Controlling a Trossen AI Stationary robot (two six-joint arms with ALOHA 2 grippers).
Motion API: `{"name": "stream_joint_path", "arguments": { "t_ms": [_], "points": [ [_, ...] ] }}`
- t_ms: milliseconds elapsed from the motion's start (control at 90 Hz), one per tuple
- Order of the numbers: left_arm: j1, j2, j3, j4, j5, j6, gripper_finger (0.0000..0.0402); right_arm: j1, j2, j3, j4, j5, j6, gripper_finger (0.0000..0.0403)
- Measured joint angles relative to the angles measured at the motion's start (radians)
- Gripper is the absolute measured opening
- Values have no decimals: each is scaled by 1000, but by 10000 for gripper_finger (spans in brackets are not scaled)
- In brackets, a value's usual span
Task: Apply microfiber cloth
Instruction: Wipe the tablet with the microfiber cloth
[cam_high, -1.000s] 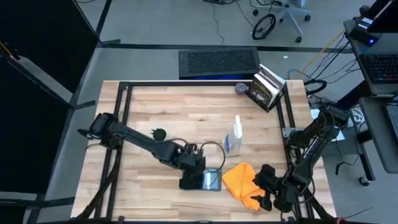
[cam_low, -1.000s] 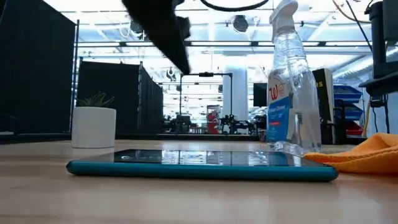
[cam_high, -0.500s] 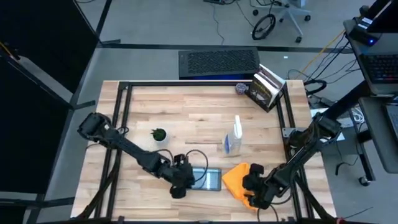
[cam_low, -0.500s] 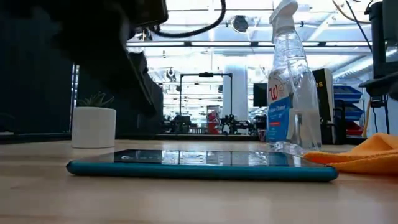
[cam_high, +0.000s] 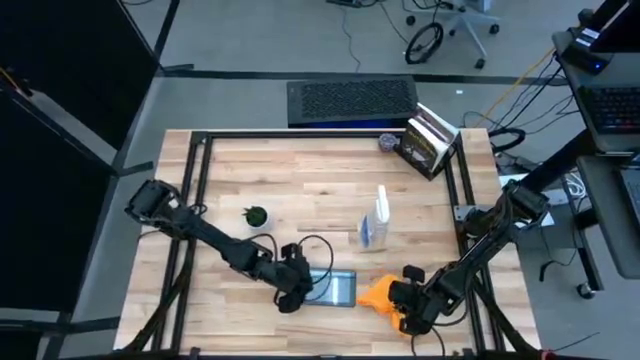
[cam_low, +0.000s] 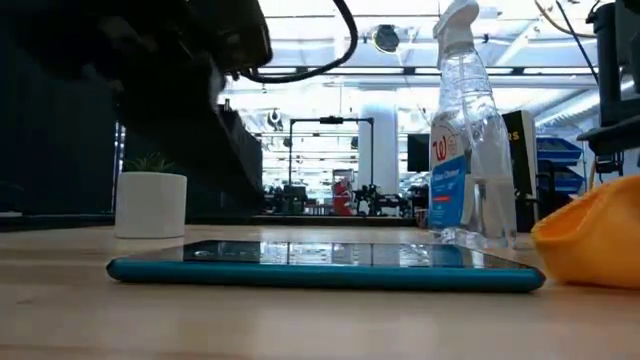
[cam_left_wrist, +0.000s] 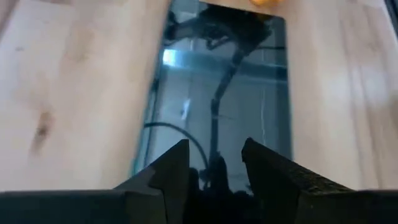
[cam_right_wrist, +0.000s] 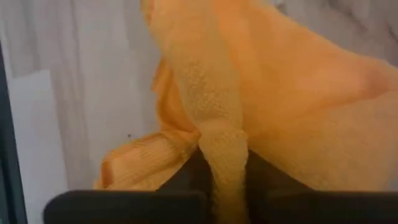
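Note:
The orange microfiber cloth (cam_high: 378, 293) lies bunched near the table's front edge, right of a teal tablet (cam_high: 335, 288) that lies flat with its dark screen up. My right gripper (cam_high: 400, 298) is shut on the cloth's right side. My left gripper (cam_high: 296, 293) stands open over the tablet's left end, and its two fingers (cam_left_wrist: 177, 168) show above the screen (cam_left_wrist: 224, 93). In the low view the cloth (cam_low: 590, 235) rises as a mound beside the tablet (cam_low: 320, 262). My right gripper pinches a bunched fold of the cloth (cam_right_wrist: 224, 155) between its two fingers (cam_right_wrist: 186, 174), coming from the table's right. The fold stands up between them. The rest of the cloth (cam_right_wrist: 280, 81) spreads out beyond, its lower part on the table. My left gripper is over the tablet's left end; whether its fingertips touch the tablet I cannot tell.
A clear spray bottle (cam_high: 375, 225) stands just behind the tablet and the cloth. A small potted plant (cam_high: 256, 214) stands left of centre. A box (cam_high: 430, 140) sits at the far right corner, and a black frame (cam_high: 200, 200) runs round the table.
My right gripper has moved left onto the cloth and shut on it. The cloth has been gathered from a flat spread into a taller, narrower bunch. My left gripper has shifted toward the near left, from over the tablet to its left end.

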Motion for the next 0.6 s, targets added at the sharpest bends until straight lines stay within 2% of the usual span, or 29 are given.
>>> {"name": "stream_joint_path", "arguments": {
  "t_ms": [144,256,411,600],
  "points": [
    [-18,37,0,2,-32,-1,65,-35,-28,70,79,147,-130,9],
    [-19,82,0,36,-62,-2,11,-112,-2,97,217,178,-294,7],
    [-15,119,2,119,-74,9,2,-244,74,127,326,179,-453,7],
    [-14,131,3,126,-84,24,0,-358,196,145,443,124,-519,9]
  ]
}}
